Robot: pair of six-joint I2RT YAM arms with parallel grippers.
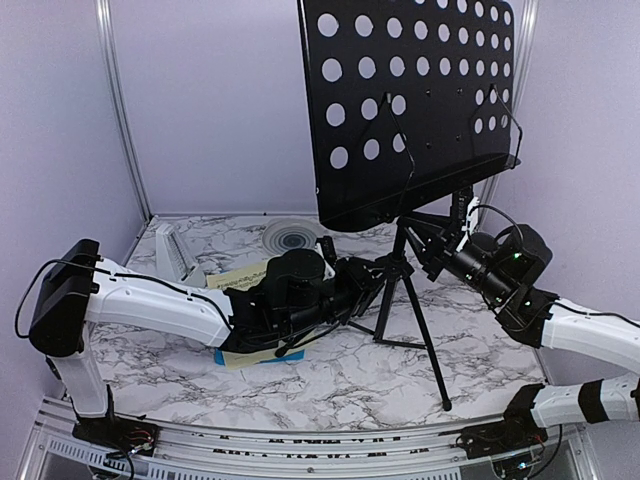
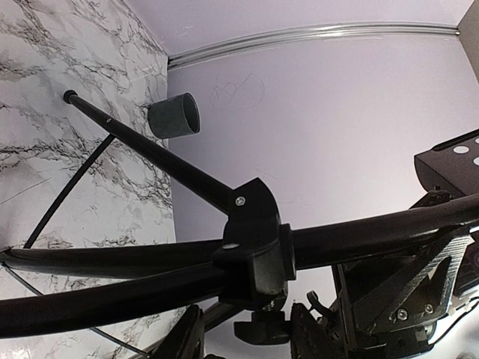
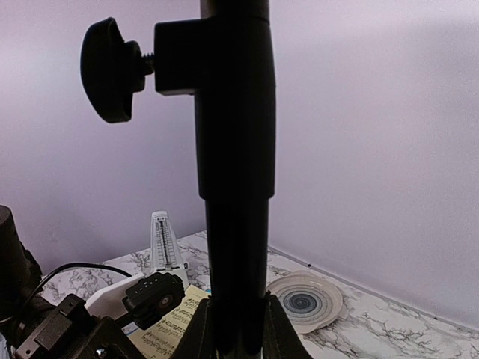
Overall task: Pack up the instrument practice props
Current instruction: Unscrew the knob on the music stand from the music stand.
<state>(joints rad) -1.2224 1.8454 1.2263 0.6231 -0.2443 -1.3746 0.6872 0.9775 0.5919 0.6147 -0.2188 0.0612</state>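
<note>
On the marble table (image 1: 330,375) I am holding the upright music stand (image 1: 410,110) by its post (image 3: 236,187), right gripper (image 3: 238,333) clenched on it, judging it stiff, slick and top-heavy, best taken low near the hub (image 2: 254,239), where the left gripper (image 2: 251,333) is straddling the knob (image 2: 262,326), grip indeterminate.

The table (image 1: 300,385) has a white top with grey wavy lines, like marble. Three plain, soft purple walls stand around it: the back wall (image 1: 220,110), the left wall (image 1: 50,130) and the right wall (image 1: 590,150). A shiny metal post (image 1: 122,110) runs up the back left corner. A thin metal strip (image 1: 230,214) lies where the back wall meets the table. A silver rail (image 1: 300,440) runs along the near edge. The light is soft and even.
</note>
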